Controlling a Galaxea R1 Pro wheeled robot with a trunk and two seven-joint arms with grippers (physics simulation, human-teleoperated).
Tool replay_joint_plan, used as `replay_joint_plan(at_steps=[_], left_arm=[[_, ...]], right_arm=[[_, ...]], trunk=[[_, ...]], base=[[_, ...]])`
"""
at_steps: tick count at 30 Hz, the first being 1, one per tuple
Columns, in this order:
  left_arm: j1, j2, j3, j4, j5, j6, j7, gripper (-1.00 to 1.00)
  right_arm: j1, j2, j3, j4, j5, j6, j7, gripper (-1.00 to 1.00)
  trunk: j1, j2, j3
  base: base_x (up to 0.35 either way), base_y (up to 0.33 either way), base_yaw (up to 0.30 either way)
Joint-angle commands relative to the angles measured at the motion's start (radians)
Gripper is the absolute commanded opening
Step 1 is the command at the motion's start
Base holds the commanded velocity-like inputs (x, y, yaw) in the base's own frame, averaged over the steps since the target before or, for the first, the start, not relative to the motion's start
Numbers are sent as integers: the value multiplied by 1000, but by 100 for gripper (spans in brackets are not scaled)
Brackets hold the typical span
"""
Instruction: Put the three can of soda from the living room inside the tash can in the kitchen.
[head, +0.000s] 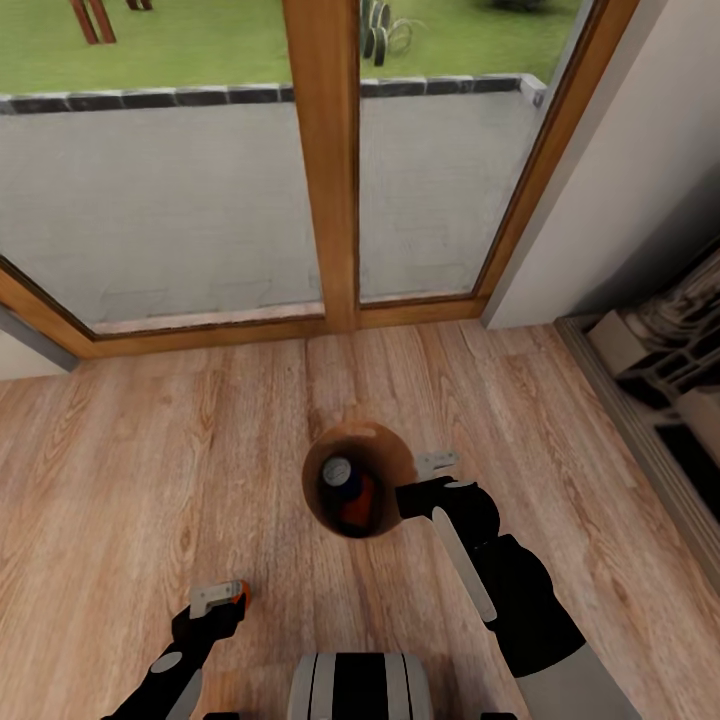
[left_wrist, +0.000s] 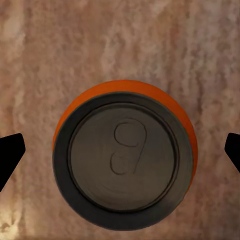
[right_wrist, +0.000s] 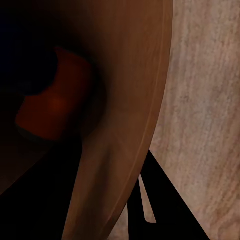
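**Q:** Where does the bin stand relative to the right gripper?

**A:** The trash can (head: 360, 478) sits on the pale wood floor (head: 150, 450) before the wood-framed glass doors (head: 325, 160). The right gripper (head: 425, 480) is at its rim on the robot's right. In the right wrist view one dark finger (right_wrist: 160, 200) lies outside the wall (right_wrist: 130, 125). The other finger is inside the bin, but I cannot tell how far the jaws are parted or whether they clamp the rim.

**Q:** What is inside?

**A:** A dark blue can (head: 340, 478) with a silver top, and an orange can (head: 360, 505) just beside it, both against the brown interior. The right wrist camera shows the orange one (right_wrist: 52, 107) deep in shadow.

**Q:** And the left side?

**A:** The left gripper (head: 222, 600) hangs low near the floor, well apart from the bin. A third can, orange (left_wrist: 125, 155), stands upright between its fingertips (left_wrist: 10, 155). In the left wrist view both tips sit clear of the can's sides, so the jaws are spread wide and grip nothing.
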Motion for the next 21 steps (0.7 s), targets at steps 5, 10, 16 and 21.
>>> replay_joint_plan(at_steps=[5, 10, 16, 21], left_arm=[[0, 0, 0, 0, 0, 0, 0, 100], [0, -1, 0, 0, 0, 2, 0, 100], [0, 0, 0, 0, 0, 3, 0, -100], [0, -1, -1, 0, -1, 4, 0, -100]], right_arm=[[0, 0, 1, 0, -17, -3, 0, -100], [0, 0, 1, 0, -17, -3, 0, -100], [0, 0, 1, 0, -17, -3, 0, -100], [0, 0, 1, 0, -17, -3, -1, -100]], trunk=[[4, -7, -3], [4, -7, -3], [4, -7, -3], [4, -7, -3]], base=[[0, 0, 0], [0, 0, 0], [0, 0, 0], [0, 0, 0]])
